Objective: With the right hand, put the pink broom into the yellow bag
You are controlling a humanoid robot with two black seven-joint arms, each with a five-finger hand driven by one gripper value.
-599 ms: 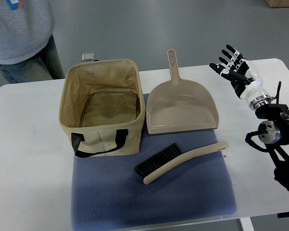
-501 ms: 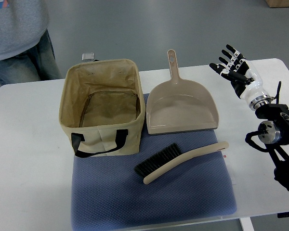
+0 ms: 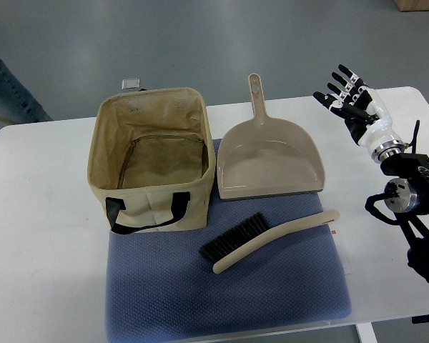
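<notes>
We're seeing the broom (image 3: 268, 234) lying on the blue mat (image 3: 229, 300) beside the bag (image 3: 149, 158), handle pointing right, bristles left. Right hand (image 3: 354, 103) is hovering with fingers spread, gripping nothing.

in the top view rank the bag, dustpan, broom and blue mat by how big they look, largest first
1. blue mat, partly hidden under the others
2. bag
3. dustpan, about half the bag in apparent area, and the bag's rim stands nearer the camera, so this order is clear
4. broom, long but thin
</notes>
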